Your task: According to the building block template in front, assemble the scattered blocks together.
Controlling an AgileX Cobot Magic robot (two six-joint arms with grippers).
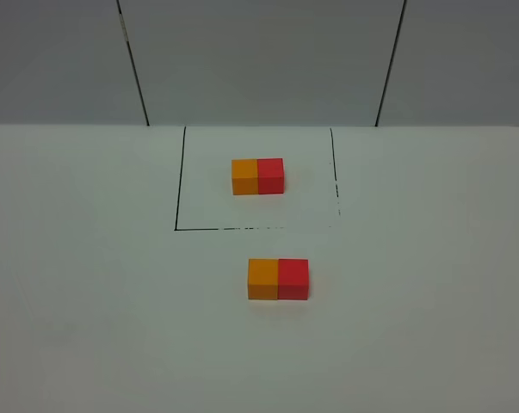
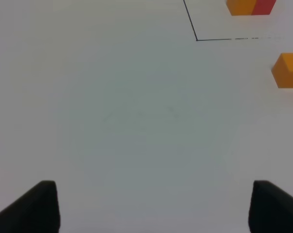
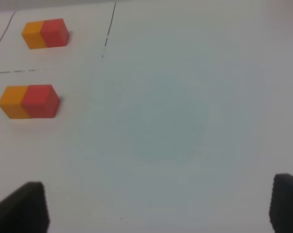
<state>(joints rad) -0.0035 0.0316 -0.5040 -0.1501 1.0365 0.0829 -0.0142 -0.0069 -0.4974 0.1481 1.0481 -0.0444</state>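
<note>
Far from L hand: joined blocks

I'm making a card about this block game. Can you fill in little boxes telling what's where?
template: orange-red pair inside the black outline
loose blocks: orange cube and red cube touching, orange on the left, in front of the outline
match: same colour order as the template
left gripper: open, holding nothing
right gripper: open, holding nothing
surface: white table
</note>
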